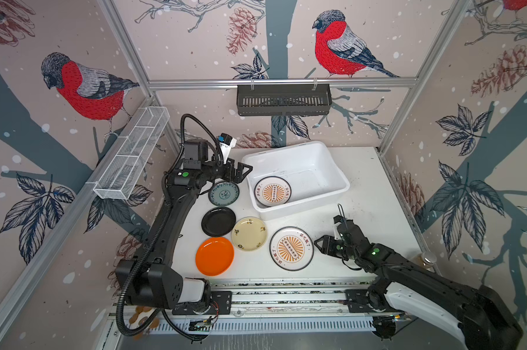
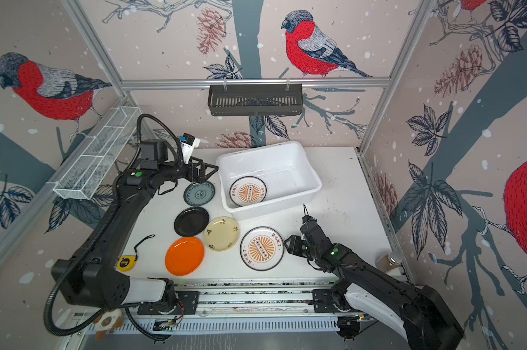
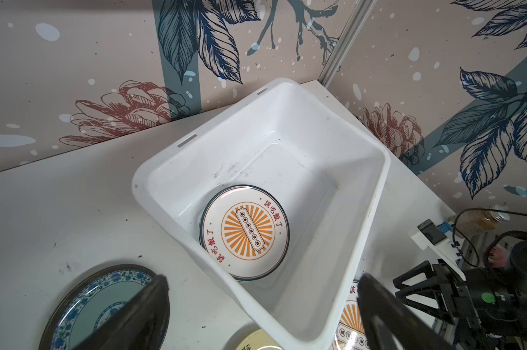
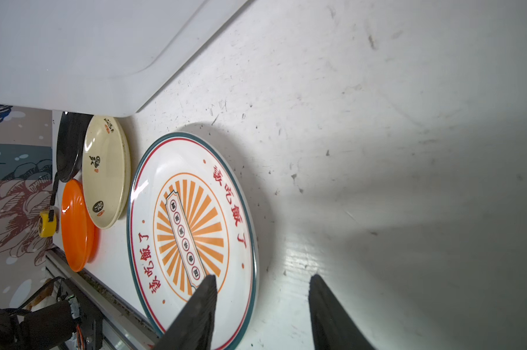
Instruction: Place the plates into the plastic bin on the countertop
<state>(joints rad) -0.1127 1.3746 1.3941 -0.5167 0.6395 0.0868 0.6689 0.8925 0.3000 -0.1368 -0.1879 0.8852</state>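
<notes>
Bird-print walls (image 1: 195, 45) closed in the white desk (image 1: 362, 197) in both top views. The plastic bin (image 1: 304, 157) (image 2: 271, 157) sat toward the back, with the binned sunburst plate (image 1: 272, 191) (image 2: 247, 192) flat at its left end. My left fingers (image 1: 243, 170) (image 2: 209, 170) hung spread wide and empty just beside the bin's left wall, over the far edge of the teal-patterned plate (image 1: 224, 194) (image 2: 199, 194). Nearer the front, the black plate (image 1: 218, 221) (image 2: 191, 222), cream plate (image 1: 249, 234) (image 2: 221, 234) and orange plate (image 1: 214, 256) (image 2: 184, 256) lay close together. The loose sunburst plate (image 1: 291, 248) (image 2: 261, 248) lay to their right. My right fingers (image 1: 323, 242) (image 2: 292, 242), partly parted and empty, pointed at that plate's right edge. A yellow tape measure (image 2: 124, 263) showed in a top view at the desk's left edge.

From the left wrist, my left fingers (image 3: 147, 309) stood far apart with nothing between them. Beyond them the plastic bin (image 3: 256, 136) held the binned sunburst plate (image 3: 245, 231) against one wall, with what looked like a second rim beneath it. The teal-patterned plate (image 3: 104, 303) lay on the desk (image 3: 59, 206) outside the bin, partly behind one finger.

From the right wrist, my right fingers (image 4: 201, 303) stood moderately apart. One was over the face of the loose sunburst plate (image 4: 192, 230) and the other over bare desk (image 4: 377, 121), with the plate's rim between them. Whether either touched, I could not tell. Past that plate lay the cream plate (image 4: 104, 169), black plate (image 4: 69, 145), orange plate (image 4: 74, 224) and tape measure (image 4: 47, 224), with the plastic bin (image 4: 74, 45) near them.
</notes>
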